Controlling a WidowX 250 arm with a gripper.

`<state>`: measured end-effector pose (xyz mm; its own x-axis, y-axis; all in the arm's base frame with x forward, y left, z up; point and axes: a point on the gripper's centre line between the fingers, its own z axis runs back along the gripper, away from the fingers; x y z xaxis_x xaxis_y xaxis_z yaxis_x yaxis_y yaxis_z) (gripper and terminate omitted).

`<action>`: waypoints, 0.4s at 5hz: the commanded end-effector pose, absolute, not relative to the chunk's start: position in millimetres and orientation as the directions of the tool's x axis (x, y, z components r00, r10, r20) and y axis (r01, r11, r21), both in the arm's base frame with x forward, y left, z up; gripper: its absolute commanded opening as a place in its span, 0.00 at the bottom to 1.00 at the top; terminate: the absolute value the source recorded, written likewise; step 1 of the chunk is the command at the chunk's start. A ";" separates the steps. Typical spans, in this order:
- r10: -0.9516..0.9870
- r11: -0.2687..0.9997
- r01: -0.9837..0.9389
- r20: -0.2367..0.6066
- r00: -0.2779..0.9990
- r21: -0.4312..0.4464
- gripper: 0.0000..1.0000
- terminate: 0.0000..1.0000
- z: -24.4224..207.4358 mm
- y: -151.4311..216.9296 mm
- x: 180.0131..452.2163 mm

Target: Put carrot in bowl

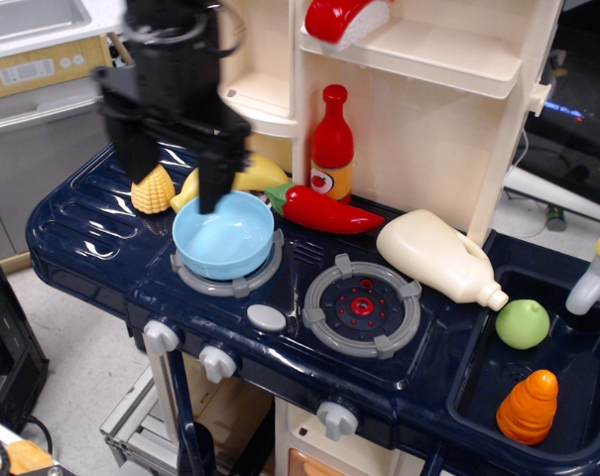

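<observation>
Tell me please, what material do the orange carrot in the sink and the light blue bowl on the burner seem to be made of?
The carrot looks like moulded plastic: uniform bright orange, rounded stacked ridges and a soft sheen. The bowl also appears to be plastic, smooth and semi-glossy, with an even pale blue colour and a thin rim. Neither can be confirmed by sight alone.
</observation>
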<state>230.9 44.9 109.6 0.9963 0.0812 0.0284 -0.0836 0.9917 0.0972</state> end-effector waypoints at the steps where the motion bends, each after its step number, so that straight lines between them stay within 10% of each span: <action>1: 0.214 0.974 -0.220 0.082 0.973 0.062 1.00 0.00 135.1 -37.5 242.0; 2: 0.347 0.937 -0.350 0.093 0.933 0.013 1.00 0.00 126.7 -80.1 251.2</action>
<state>242.2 -88.1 107.6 0.9197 0.3885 0.0572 -0.3904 0.9203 0.0257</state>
